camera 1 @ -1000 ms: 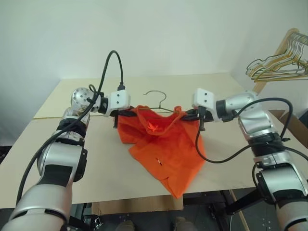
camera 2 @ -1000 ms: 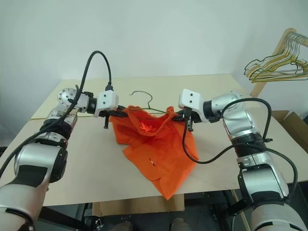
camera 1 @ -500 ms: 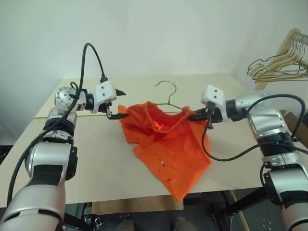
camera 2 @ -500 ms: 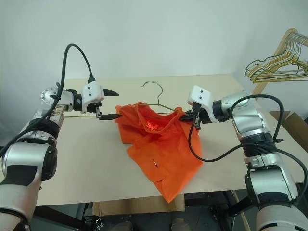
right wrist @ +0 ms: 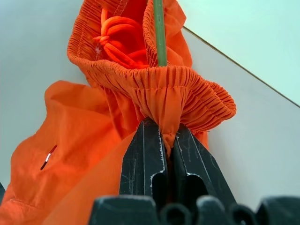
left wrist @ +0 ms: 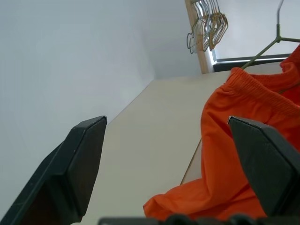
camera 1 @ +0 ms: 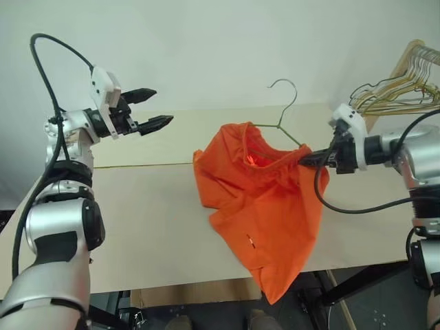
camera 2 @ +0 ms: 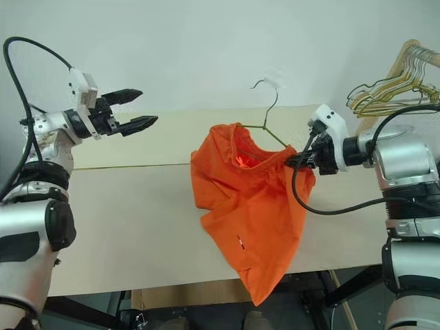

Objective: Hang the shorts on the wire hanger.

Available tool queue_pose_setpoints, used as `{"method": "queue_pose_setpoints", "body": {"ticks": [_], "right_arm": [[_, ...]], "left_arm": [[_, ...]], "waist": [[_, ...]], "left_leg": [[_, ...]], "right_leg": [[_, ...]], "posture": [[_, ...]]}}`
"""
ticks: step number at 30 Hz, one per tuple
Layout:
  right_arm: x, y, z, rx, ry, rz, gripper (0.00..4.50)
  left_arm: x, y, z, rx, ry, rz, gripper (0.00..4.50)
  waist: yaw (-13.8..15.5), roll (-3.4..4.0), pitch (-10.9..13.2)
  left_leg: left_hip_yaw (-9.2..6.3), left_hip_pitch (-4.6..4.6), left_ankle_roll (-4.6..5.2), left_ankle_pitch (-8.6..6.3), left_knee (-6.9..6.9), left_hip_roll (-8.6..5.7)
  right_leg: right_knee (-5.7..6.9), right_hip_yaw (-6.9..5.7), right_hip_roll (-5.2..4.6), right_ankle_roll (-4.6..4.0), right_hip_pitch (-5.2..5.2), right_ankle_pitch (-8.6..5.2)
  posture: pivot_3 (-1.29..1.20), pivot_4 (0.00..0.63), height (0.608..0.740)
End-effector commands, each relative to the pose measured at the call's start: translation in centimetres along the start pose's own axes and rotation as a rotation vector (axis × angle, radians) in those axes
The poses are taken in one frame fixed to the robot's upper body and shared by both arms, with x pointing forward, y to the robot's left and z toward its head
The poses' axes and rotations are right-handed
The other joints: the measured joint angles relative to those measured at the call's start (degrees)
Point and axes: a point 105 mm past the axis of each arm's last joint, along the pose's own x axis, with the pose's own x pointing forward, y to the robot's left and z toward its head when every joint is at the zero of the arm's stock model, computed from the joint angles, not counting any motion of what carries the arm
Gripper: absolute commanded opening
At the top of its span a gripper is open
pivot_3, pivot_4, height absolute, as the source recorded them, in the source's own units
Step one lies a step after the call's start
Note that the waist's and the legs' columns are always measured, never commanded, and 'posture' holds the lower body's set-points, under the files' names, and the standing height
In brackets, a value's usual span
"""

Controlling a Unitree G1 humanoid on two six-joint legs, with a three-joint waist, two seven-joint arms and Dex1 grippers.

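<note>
The bright orange shorts (camera 1: pixel 256 199) hang in the air over the table, held by their gathered waistband at the right end. My right gripper (camera 1: pixel 307 159) is shut on that waistband (right wrist: pixel 159 89) together with the thin green wire hanger (right wrist: pixel 159 33). The hanger runs inside the waist opening. Its hook (camera 1: pixel 285 93) rises above the shorts. The waistband's left side is held up by the hanger. My left gripper (camera 1: pixel 159 106) is open and empty, raised well to the left of the shorts, fingers (left wrist: pixel 79 173) wide apart and pointing toward them (left wrist: pixel 229 154).
The beige table (camera 1: pixel 137 220) lies under both arms, and the shorts' lower leg dangles in front of its near edge. A bunch of gold wire hangers (camera 1: pixel 402 86) hangs on a wooden rack at the far right, close behind my right arm.
My left gripper let go of the waistband, opened wide and rose to the left. The right gripper swung right and up, carrying shorts and hanger along; the hook now stands higher.
</note>
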Motion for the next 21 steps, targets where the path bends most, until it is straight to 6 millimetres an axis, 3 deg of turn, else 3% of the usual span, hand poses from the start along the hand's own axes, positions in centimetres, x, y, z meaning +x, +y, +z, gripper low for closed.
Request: {"method": "queue_pose_setpoints", "body": {"ticks": [1,10,14,18,21], "right_arm": [[-2.2,-1.5,0.8,0.085,-0.062,-0.156,0.00],[-6.4,-3.6,-3.1,0.309,-0.030,-0.476,0.00],[-8.3,-4.2,-4.6,0.370,-0.008,-0.609,0.00],[-10.5,-6.3,-6.0,0.427,-0.006,-0.833,0.00],[-11.5,-6.9,-6.2,0.443,-0.019,-0.945,0.00]], "left_arm": [[0.4,-0.8,2.4,0.028,-0.101,-0.038,4.49],[0.4,-4.8,5.5,-0.054,-0.299,-0.130,4.49],[0.9,-5.4,5.0,-0.069,-0.295,-0.140,4.49],[1.1,-5.7,4.4,-0.104,-0.317,-0.154,4.49],[1.2,-5.7,4.1,-0.112,-0.318,-0.150,4.49]], "waist": [[0.1,0.00,0.0],[0.2,0.02,0.0],[-0.3,0.17,-0.1],[-1.6,0.24,-0.1],[-2.8,0.24,-0.1]], "left_leg": [[0.00,0.00,0.00,0.00,-0.01,-0.01],[0.02,-0.02,0.00,0.00,0.00,-0.03],[0.04,0.10,0.00,0.00,0.00,-0.04],[0.06,0.24,0.00,0.00,-0.02,-0.04],[0.07,0.25,0.00,0.00,-0.03,-0.04]], "right_leg": [[0.00,0.00,-0.02,0.00,0.00,0.00],[-0.07,0.03,-0.06,0.00,0.03,0.00],[-0.05,0.06,-0.06,0.02,0.12,0.02],[-0.05,0.09,-0.05,0.01,0.23,0.02],[-0.06,0.12,-0.05,0.02,0.24,0.02]], "posture": [[-0.04,0.000,0.740],[-0.10,0.000,0.740],[-0.12,0.000,0.740],[-0.14,0.000,0.740],[-0.15,0.000,0.740]]}}
